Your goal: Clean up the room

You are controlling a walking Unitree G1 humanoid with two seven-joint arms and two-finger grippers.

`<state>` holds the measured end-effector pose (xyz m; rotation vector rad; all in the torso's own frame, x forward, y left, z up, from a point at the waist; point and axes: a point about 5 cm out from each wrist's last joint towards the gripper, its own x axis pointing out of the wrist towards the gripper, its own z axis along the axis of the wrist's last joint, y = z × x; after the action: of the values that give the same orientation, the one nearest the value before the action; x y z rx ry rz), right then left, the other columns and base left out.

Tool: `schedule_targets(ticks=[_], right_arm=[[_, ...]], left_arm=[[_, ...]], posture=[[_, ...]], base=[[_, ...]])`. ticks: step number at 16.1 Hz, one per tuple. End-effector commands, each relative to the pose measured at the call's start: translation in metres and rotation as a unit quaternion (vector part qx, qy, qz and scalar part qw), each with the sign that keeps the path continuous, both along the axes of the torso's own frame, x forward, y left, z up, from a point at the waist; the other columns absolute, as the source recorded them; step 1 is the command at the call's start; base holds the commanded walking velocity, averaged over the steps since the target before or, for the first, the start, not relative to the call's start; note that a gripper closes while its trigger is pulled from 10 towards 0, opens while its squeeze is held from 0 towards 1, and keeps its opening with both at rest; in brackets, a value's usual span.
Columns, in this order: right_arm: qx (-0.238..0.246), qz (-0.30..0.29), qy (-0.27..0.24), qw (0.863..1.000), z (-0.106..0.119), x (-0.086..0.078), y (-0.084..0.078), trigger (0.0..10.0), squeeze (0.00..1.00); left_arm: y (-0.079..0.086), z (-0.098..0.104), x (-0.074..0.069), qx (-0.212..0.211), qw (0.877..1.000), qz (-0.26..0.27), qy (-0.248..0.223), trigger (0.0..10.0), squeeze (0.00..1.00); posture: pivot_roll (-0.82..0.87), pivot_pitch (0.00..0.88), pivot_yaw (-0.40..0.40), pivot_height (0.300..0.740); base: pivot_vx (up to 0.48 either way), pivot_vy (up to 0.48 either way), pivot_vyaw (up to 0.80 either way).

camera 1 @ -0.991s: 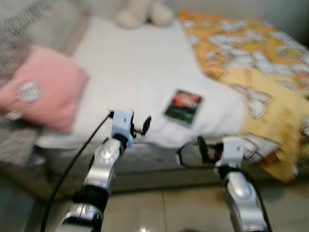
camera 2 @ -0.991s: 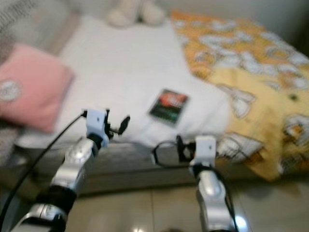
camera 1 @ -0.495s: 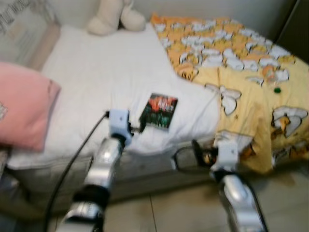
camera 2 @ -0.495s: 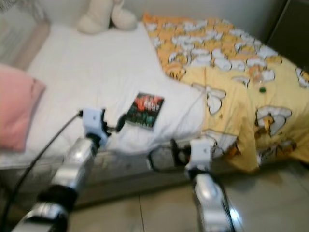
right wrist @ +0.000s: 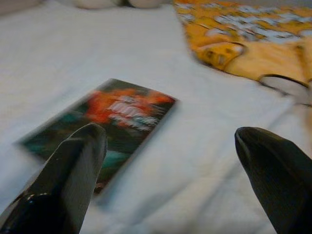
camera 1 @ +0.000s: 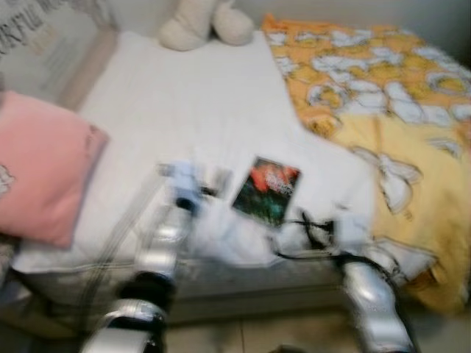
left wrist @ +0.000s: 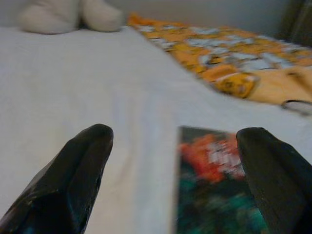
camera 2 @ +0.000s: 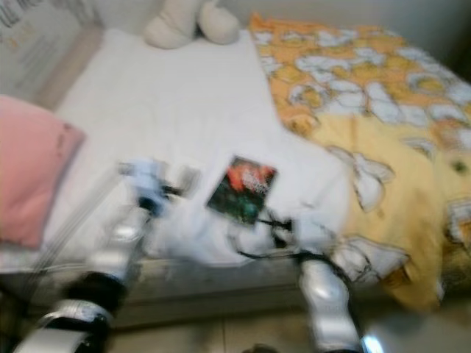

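Note:
A book [camera 1: 267, 190] with a dark cover in red and green lies flat on the white sheet [camera 1: 199, 110] near the bed's front edge. My left gripper [camera 1: 213, 179] hovers just left of it, open; the book [left wrist: 214, 190] lies past its fingers [left wrist: 73, 180], toward the right one. My right gripper [camera 1: 313, 224] is at the bed's edge just right of the book, open, and the book [right wrist: 107, 122] sits ahead of its fingers [right wrist: 63, 185]. Nothing is held. The eye views are blurred.
A pink pillow [camera 1: 40, 176] lies at the bed's left side. A yellow and orange patterned blanket [camera 1: 390, 110] covers the right half. A cream plush toy [camera 1: 206, 22] sits at the head of the bed. Tiled floor [camera 1: 243, 334] runs below the bed.
The camera has shifted and come closer to the bed. Both grippers have reached forward and now sit on either side of the book.

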<state>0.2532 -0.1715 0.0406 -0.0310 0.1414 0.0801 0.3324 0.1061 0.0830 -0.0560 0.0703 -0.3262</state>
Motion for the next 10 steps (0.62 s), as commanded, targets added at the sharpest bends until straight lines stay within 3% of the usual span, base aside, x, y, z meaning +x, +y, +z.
schedule_targets(ticks=[1, 2, 4, 7, 8, 10], right_arm=[[0.005, 0.018, -0.002, 1.0, 0.003, 0.001, 0.01, 10.0, 0.0], [0.006, 0.019, -0.001, 1.0, 0.002, -0.001, 0.01, 10.0, 0.0], [0.01, 0.009, 0.01, 1.0, -0.003, -0.009, 0.005, 10.0, 0.0], [0.003, 0.007, 0.022, 1.0, -0.008, -0.016, -0.001, 10.0, 0.0], [0.003, 0.005, 0.021, 1.0, -0.006, -0.016, -0.002, 10.0, 0.0], [-0.006, 0.012, 0.018, 1.0, -0.003, -0.022, -0.001, 10.0, 0.0]], left_arm=[[0.011, 0.003, 0.003, 0.012, 1.0, 0.006, -0.007, 10.0, 0.0], [0.009, 0.003, 0.004, 0.016, 1.0, -0.002, -0.006, 10.0, 0.0], [0.003, 0.001, 0.008, 0.036, 0.999, -0.021, 0.004, 10.0, 0.0], [0.004, -0.003, 0.027, 0.027, 0.994, 0.006, 0.105, 10.0, 0.0], [0.006, -0.012, 0.026, 0.04, 0.987, 0.016, 0.152, 10.0, 0.0], [0.006, -0.021, 0.022, 0.062, 0.981, 0.024, 0.184, 10.0, 0.0]], posture=[[0.0, 0.0, 0.012, 0.74], [0.0, 0.0, 0.011, 0.74], [0.0, 0.0, -0.002, 0.74], [-0.04, 0.0, -0.024, 0.736], [-0.04, 0.0, -0.028, 0.736], [-0.07, 0.0, -0.028, 0.736]], base=[[0.48, 0.0, -0.71], [0.48, 0.0, -0.69], [0.0, 0.0, -0.69], [0.0, 0.0, -0.6], [0.0, 0.0, 0.0], [0.0, 0.0, 0.0]])
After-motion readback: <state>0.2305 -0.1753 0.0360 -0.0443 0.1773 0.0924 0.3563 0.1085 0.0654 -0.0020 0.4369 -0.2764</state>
